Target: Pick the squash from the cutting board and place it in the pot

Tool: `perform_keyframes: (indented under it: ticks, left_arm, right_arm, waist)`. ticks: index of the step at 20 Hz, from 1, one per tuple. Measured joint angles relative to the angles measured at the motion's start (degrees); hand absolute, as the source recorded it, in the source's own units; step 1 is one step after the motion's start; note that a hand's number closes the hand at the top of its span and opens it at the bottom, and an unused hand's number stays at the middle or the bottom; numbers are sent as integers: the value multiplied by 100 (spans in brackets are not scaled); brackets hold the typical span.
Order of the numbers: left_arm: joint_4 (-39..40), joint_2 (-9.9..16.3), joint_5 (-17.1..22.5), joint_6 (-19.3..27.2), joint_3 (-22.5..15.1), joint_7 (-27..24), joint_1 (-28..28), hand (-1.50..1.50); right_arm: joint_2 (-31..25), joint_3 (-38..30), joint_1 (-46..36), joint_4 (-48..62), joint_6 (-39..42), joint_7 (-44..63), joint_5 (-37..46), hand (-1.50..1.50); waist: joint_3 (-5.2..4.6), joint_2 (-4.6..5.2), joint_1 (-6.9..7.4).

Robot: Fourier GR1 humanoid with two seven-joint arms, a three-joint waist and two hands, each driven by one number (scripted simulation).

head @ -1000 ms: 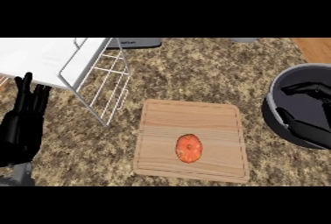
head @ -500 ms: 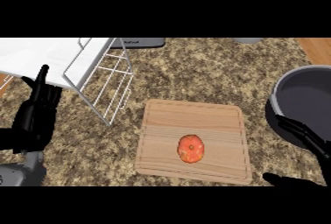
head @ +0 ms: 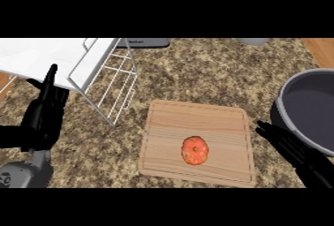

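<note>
Head view is giving me the speckled counter [head: 209,75] filling most of the frame, with a white wire rack [head: 98,75] sitting over its far left corner. I am seeing the wooden cutting board [head: 199,128] lying flat toward the near middle of the counter. The grey pot [head: 306,110] is standing at the right edge, cut off by the frame so that only part of its rim and inside is showing. The squash [head: 194,150], orange and rounded, is lying on the near half of the cutting board, touching neither hand.

My left hand [head: 42,117] is resting at the left edge, fingers straight and pointing up, just in front of the rack; its grey forearm is showing at the lower left corner. My right hand [head: 297,152] is coming in from the lower right, fingers stretched out and apart, lying between the board's right edge and the pot. Its wrist is running out of frame, and I cannot tell whether it is touching the pot's wall.
</note>
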Motion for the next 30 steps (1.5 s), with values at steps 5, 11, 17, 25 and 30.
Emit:
perform_keyframes:
  ticks: [5,11,17,25,30]
  left_arm:
    - [140,-101,-87,4,45,16,-221,0]
    - [175,-220,-168,-59,103,69,-271,0]
    - [150,-300,-274,-239,249,109,-209,0]
    - [109,-423,-391,-455,462,255,-227,0]
    - [144,-572,-563,-460,541,233,-268,0]
  right_arm:
    - [473,663,-590,-140,539,1357,631,-150]
    - [1284,1155,-1079,253,1029,2350,1076,-150]
    - [1924,1308,-1223,881,1191,2354,1437,-150]
    - [2585,1399,-1286,1521,989,1894,2048,-150]
    - [2787,1385,-1247,1595,1092,2051,2445,-150]
  waist:
    - [9,3,45]
    - [15,-2,59]
    - [19,-5,53]
    - [21,-4,43]
    - [23,-12,38]
